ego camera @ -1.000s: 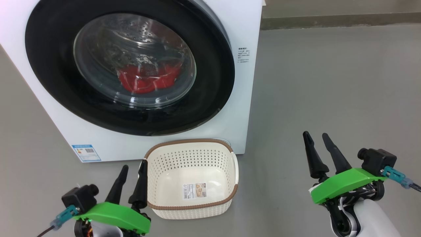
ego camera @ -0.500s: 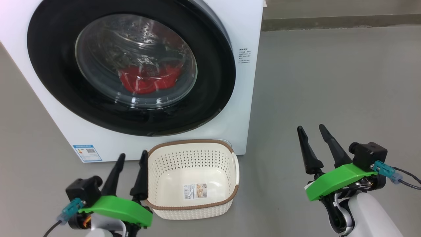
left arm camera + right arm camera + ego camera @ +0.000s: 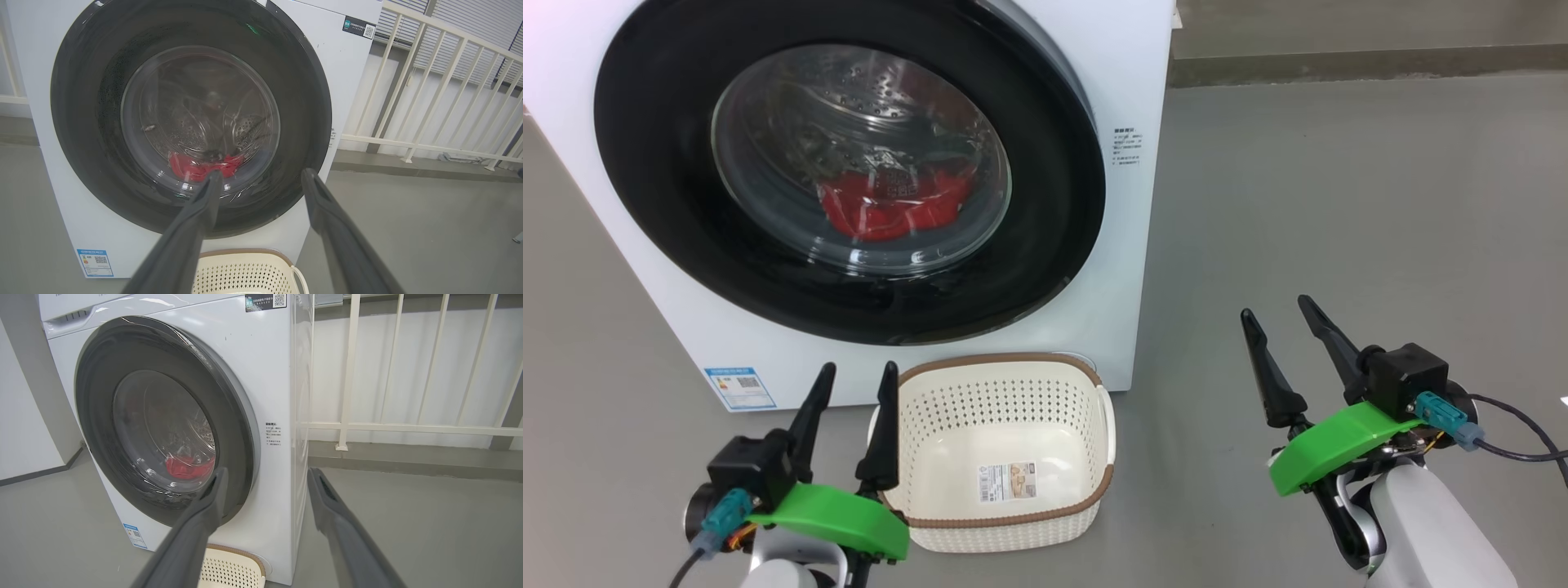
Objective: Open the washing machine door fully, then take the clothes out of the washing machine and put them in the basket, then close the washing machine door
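While left fingers (image 3: 882, 441), right fingers (image 3: 1270, 384) gape, clothes (image 3: 890, 208) in seemingly shut washing machine (image 3: 1131, 73); basket (image 3: 1005, 358) holds label (image 3: 1007, 478).

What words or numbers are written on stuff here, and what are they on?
Nothing can be read for sure.
Blue sticker, low on the washing machine: too small.
Grey print beside the washing machine door: too small.
Dark QR label, machine's top corner: blurred.
Paper label inside the basket: too small.
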Motion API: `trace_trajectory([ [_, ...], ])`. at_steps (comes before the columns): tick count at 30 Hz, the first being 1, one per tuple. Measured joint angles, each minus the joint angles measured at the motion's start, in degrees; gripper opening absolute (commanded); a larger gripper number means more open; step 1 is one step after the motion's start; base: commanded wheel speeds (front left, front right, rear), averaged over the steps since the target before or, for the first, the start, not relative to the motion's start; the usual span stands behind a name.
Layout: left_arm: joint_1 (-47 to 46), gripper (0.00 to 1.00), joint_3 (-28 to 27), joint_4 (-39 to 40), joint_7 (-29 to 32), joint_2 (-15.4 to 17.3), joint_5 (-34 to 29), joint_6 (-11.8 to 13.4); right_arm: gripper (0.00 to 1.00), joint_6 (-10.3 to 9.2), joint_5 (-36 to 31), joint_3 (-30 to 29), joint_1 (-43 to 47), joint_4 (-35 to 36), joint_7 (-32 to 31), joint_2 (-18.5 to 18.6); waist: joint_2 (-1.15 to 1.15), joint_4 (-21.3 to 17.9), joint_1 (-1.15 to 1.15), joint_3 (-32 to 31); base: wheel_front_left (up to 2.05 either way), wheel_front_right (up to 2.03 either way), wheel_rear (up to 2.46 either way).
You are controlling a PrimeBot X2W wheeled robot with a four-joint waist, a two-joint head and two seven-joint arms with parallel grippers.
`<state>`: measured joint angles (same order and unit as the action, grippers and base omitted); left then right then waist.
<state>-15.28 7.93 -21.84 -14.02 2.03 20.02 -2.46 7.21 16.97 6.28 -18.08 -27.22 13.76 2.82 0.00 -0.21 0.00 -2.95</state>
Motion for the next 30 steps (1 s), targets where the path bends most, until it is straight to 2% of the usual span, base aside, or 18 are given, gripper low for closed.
trace_trajectory([
  [19, -0.35, 1.0, 1.01, -1.12, -0.29, 0.0, -0.8, 0.98, 1.0, 0.0, -1.52, -0.18, -0.88, -1.07, 0.54, 0.1, 0.0, 0.03, 0.0, 0.11, 0.0, 0.0, 0.0],
  [20, -0.36, 1.0, 1.02, -1.12, -0.29, 0.0, -0.8, 0.98, 0.97, 0.0, -1.54, -0.31, -0.88, -0.88, 0.54, 0.1, 0.0, 0.06, 0.0, 0.2, 0.0, 0.0, 0.0],
  [22, -0.49, 1.0, 1.02, -1.11, -0.29, 0.0, -0.8, 0.98, 0.45, 0.0, -2.2, -0.58, -0.89, -0.49, 0.54, 0.11, 0.0, 0.17, 0.0, 0.42, 0.0, 0.0, 0.0],
  [23, -0.58, 1.0, 1.02, -1.07, -0.29, 0.0, -0.8, 0.98, 0.29, 0.0, -2.52, -0.69, -0.89, -0.37, 0.54, 0.11, 0.0, 0.23, 0.0, 0.54, 0.0, 0.0, 0.0],
  [24, -0.64, 1.0, 1.05, -1.03, -0.29, 0.0, -0.8, 0.98, 0.0, 0.0, -2.53, -0.87, -0.9, -0.2, 0.54, 0.1, 0.0, 0.31, 0.0, 0.67, 0.0, 0.0, 0.0],
  [28, -1.22, 1.0, 1.27, -0.63, -0.29, 0.0, -0.8, 0.98, 0.0, 0.0, -1.64, -2.43, -0.95, -0.03, 0.55, 0.12, 0.0, 0.67, 0.0, 1.34, 0.0, 0.0, 0.0],
  [30, -1.45, 1.0, 1.34, -0.08, -0.29, 0.01, -0.83, 0.99, 0.0, 0.0, 1.33, -2.75, -1.19, -0.46, 0.55, 0.12, 0.0, 0.92, 0.0, 1.75, 0.0, 0.0, 0.0],
])
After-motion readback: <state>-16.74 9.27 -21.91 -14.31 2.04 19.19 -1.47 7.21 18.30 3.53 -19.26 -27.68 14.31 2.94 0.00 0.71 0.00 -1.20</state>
